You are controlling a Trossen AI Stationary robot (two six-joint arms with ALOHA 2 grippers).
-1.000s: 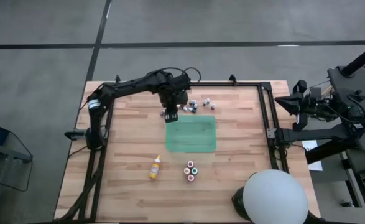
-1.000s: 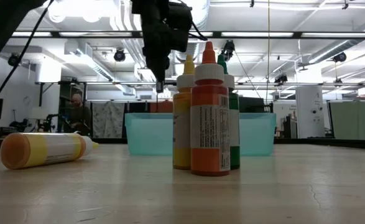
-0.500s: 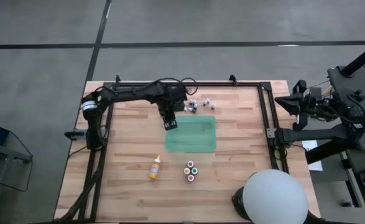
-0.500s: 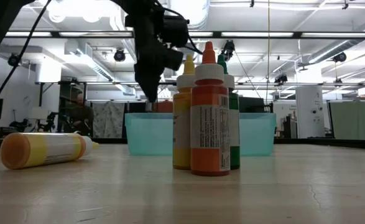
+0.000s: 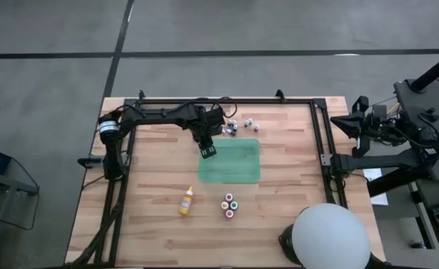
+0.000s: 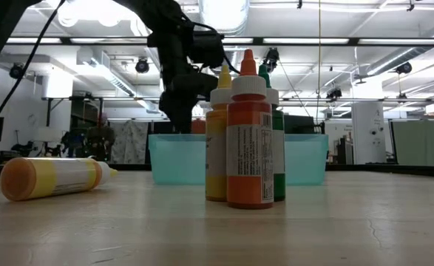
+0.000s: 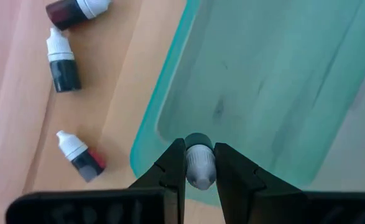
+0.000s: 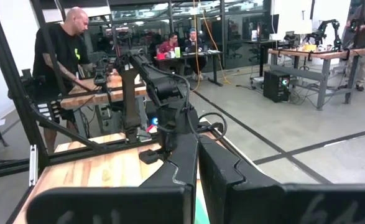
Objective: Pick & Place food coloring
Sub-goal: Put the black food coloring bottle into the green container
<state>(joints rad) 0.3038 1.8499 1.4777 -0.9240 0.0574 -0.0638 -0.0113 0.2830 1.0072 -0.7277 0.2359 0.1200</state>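
My left gripper (image 5: 207, 149) hangs over the far-left corner of the green tray (image 5: 231, 161), shut on a tiny pale-capped food coloring bottle (image 7: 199, 163). Several tiny bottles (image 5: 236, 125) lie loose on the wood beyond the tray's far edge; the left wrist view shows three of them (image 7: 64, 59). A cluster of colour-topped bottles (image 5: 229, 205) stands upright near the table's near side. The yellow-orange dropper bottle (image 5: 185, 202) lies on its side to their left. My right gripper (image 8: 198, 163) is shut and parked off the table's right side. My left gripper pinches the tiny bottle between its two fingers, which sit on its pale cap end (image 7: 199, 169). The dark end (image 7: 198, 139) pokes out past the fingertips. The fingers come from above, pointing down. The bottle is lifted clear, over the tray's floor just inside its corner.
The tray's raised rim (image 7: 146, 146) runs right below the left gripper. In the low view the standing bottles (image 6: 248, 137) block much of the tray (image 6: 305, 159). A white dome (image 5: 330, 236) sits at the table's near-right corner. People stand in the room behind.
My left gripper has moved from beside the loose bottles toward the table's near edge and down, and now hangs low over the tray's far-left corner. It has stayed shut on the tiny bottle all the while.
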